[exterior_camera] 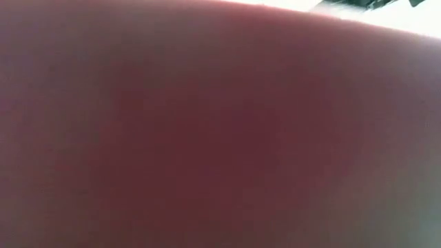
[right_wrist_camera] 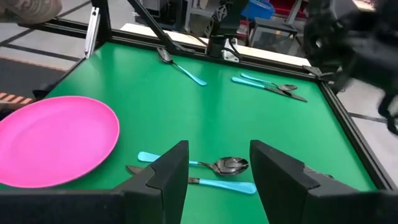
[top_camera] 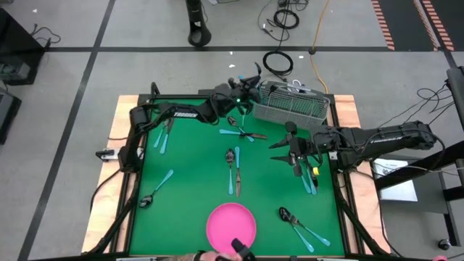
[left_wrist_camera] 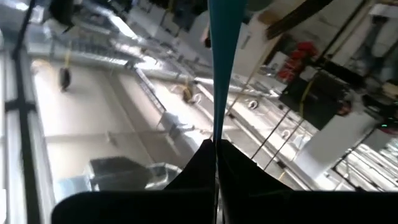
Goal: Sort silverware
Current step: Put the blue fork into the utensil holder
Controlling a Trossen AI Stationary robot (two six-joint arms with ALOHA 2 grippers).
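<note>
Green mat (top_camera: 196,188), left to right: we list a spoon at the near-left (top_camera: 155,190); a pair of pieces at the far-left edge (top_camera: 164,135); the left gripper (top_camera: 243,96), reached across toward the grey wire-mesh basket (top_camera: 293,106) at the far side, jaws pressed together and pinching a light-blue handle (left_wrist_camera: 219,68) that stands up between its fingers in its wrist view, wrist tipped toward the room; a crossed pair near the mat's far middle (top_camera: 242,133); a spoon and knife side by side at centre (top_camera: 233,170); the pink plate (top_camera: 231,226) at the near edge; the right gripper (top_camera: 293,152), hovering right of centre, jaws spread and empty, the central spoon (right_wrist_camera: 221,165) and its companion knife (right_wrist_camera: 225,184) lying just ahead of its fingers in its wrist view; a cluster at the right edge (top_camera: 312,178); another pair near-right (top_camera: 301,226). The low view is blocked. Step in hand, as we judge it: carrying one piece to the basket. Next move calls for lining the handle over a compartment before release, while the right arm descends squarely over one utensil only
</note>
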